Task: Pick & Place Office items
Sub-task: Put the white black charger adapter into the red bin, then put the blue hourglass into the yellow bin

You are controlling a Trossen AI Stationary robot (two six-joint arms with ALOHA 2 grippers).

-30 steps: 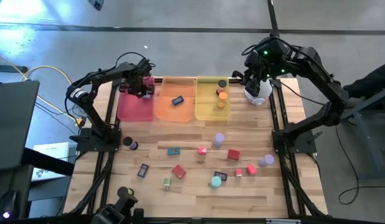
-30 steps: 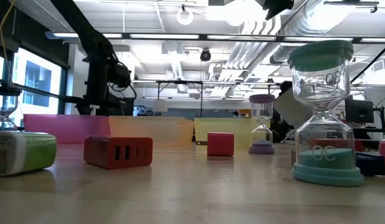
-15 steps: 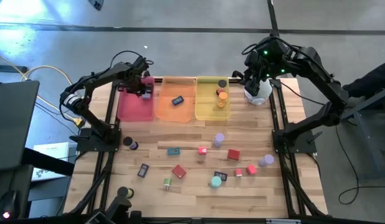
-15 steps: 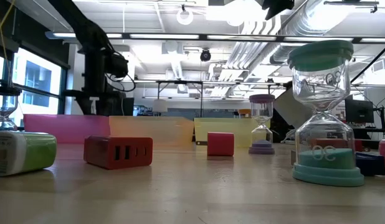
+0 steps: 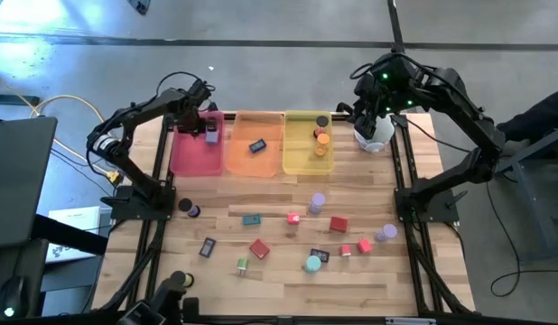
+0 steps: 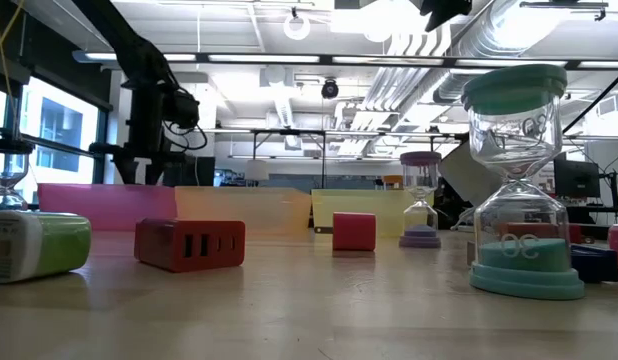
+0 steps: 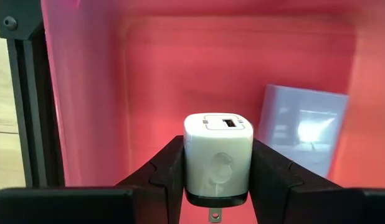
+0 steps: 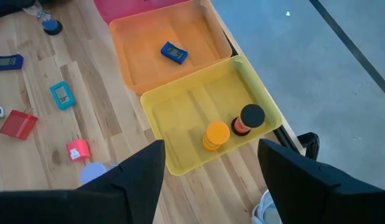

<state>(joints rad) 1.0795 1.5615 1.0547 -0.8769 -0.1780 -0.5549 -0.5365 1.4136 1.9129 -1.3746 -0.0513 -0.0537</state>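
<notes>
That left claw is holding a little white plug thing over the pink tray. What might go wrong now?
The left gripper is shut on the white charger above the pink tray. Dropped from there, it might bounce or land on the pale block already inside. It also hangs near the tray's wall and could land outside.

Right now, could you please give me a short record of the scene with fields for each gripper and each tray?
left gripper: shut on white charger, above pink tray
right gripper: open, empty, high beside yellow tray
pink tray: one pale flat rectangular item
orange tray: one blue item
yellow tray: orange cylinder, black-topped cylinder
</notes>
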